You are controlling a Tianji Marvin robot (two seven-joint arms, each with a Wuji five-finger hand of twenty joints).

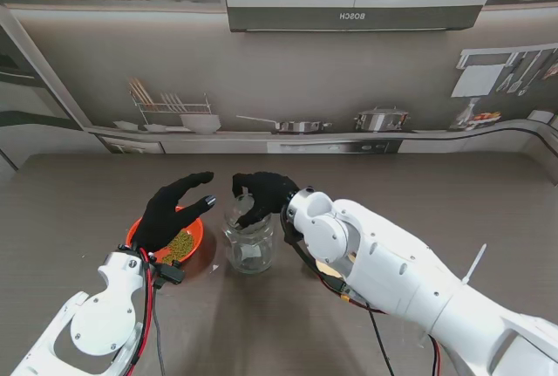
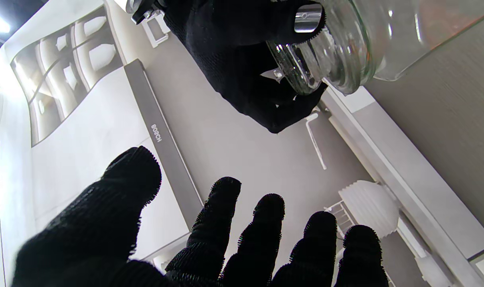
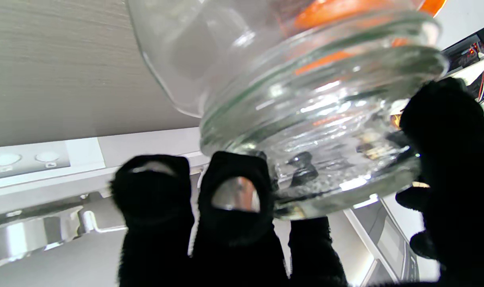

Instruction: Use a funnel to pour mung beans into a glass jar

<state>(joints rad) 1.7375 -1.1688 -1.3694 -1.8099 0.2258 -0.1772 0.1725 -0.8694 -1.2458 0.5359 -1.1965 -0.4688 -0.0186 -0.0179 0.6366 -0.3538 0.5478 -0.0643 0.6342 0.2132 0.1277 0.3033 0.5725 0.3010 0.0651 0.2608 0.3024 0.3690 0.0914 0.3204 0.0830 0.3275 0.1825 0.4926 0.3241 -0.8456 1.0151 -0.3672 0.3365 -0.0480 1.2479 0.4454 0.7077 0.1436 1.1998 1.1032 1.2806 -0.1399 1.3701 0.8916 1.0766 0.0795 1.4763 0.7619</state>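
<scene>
A clear glass jar stands upright on the table in front of me. A clear glass lid sits at its mouth. My right hand is curled around the lid; the right wrist view shows fingers and thumb on either side of the lid at the jar's neck. An orange bowl of mung beans lies to the jar's left. My left hand hovers over the bowl, open, fingers spread, holding nothing. The left wrist view catches the jar and right hand.
A thin white strip lies on the table to the right, past my right forearm. Red and black cables run along both arms. The backdrop wall with printed kitchen shelves rises at the table's far edge.
</scene>
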